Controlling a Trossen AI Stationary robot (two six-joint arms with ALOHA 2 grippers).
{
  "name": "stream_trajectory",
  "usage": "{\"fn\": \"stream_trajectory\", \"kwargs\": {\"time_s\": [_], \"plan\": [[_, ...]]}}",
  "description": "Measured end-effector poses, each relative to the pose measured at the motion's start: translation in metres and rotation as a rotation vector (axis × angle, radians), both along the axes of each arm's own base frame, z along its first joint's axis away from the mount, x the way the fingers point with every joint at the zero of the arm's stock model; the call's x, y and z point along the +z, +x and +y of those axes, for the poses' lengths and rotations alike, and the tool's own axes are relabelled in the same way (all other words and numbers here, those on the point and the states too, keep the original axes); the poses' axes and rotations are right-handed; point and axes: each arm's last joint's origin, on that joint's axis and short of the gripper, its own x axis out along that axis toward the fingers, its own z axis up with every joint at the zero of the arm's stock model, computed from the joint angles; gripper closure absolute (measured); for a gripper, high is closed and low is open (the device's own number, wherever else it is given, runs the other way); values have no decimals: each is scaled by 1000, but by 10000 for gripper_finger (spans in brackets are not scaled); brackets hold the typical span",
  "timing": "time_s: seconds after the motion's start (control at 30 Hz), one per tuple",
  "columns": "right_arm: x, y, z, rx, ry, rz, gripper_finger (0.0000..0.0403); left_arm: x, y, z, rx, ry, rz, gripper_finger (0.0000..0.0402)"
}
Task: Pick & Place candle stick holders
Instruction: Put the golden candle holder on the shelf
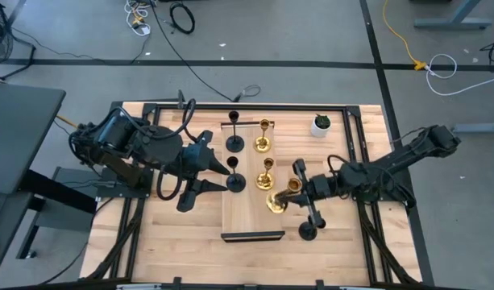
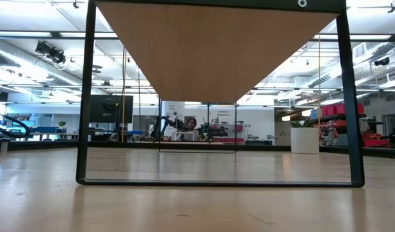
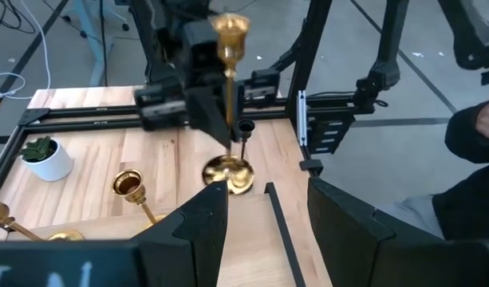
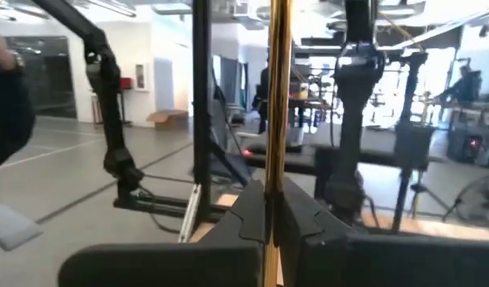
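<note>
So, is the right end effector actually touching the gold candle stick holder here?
Touching. In the right wrist view the right end effector is shut on the gold candle stick holder's thin stem, both fingers pressed against it with no gap showing.

This is a large open robotics lab or workshop floor. The wooden worktable (image 1: 190, 242) sits in a black metal frame (image 2: 87, 96) on bare grey concrete marked with dark tape lines, with loose cables (image 1: 170, 32) trailing across it. Beyond the table the low view shows a long hall with ceiling strip lights, glass partitions, a monitor (image 2: 111, 109) on a stand and what seem to be more workstations, too distant to make out clearly.
</note>
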Motion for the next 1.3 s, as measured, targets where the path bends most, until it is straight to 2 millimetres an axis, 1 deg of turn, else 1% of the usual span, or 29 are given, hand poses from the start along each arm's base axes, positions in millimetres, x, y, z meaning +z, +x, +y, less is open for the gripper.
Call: {"fn": "stream_trajectory", "kwargs": {"time_s": [0.13,0.23,0.33,0.57,0.83,1.07,1.3], "plan": [[-20,2,-7,-26,47,25,401,0,0,0,0,5,-1,225],[-30,6,-7,-26,69,61,401,0,0,0,0,5,-1,225],[-40,13,-5,-22,75,91,401,0,1,0,-2,11,-1,225],[-62,25,9,8,52,138,401,0,1,0,-7,25,-4,225],[-70,26,22,36,39,137,401,0,1,0,-7,24,-4,225],[-77,27,27,3,20,155,401,0,1,0,-6,23,-3,225],[-83,31,31,17,26,140,401,0,1,0,-3,18,-2,225]]}}
